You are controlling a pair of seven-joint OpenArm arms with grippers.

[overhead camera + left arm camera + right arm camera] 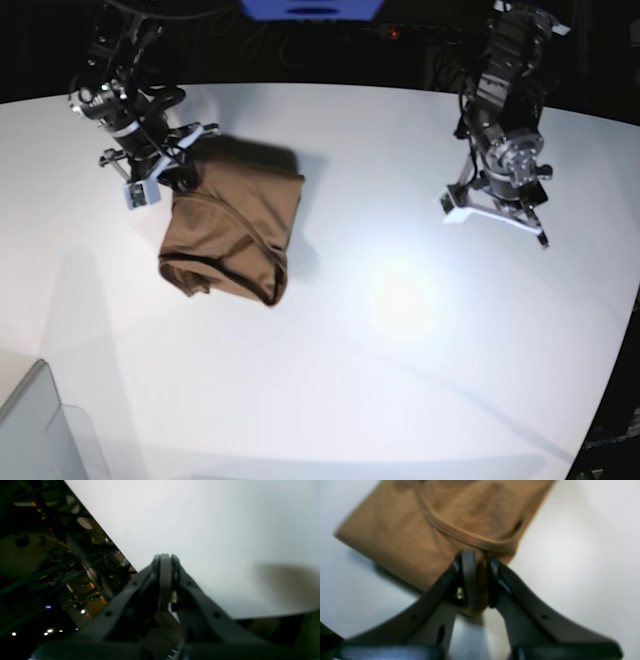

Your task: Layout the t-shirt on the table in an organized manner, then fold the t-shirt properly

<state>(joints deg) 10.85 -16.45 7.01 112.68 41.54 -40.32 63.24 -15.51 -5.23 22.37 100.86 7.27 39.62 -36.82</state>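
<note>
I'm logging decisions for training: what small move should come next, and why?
Probably finish closing the right gripper on the t-shirt: a fold of brown cloth lies between its fingertips, with a slight gap still showing, and the shirt is bunched, so it likely needs spreading before folding.

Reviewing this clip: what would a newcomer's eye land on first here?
The brown shirt, bunched on the left half of the white table in the base view, stands out first. Next come the two black arms: the right one reaching down at the shirt's upper left corner, the left one over bare white on the other side.
</note>
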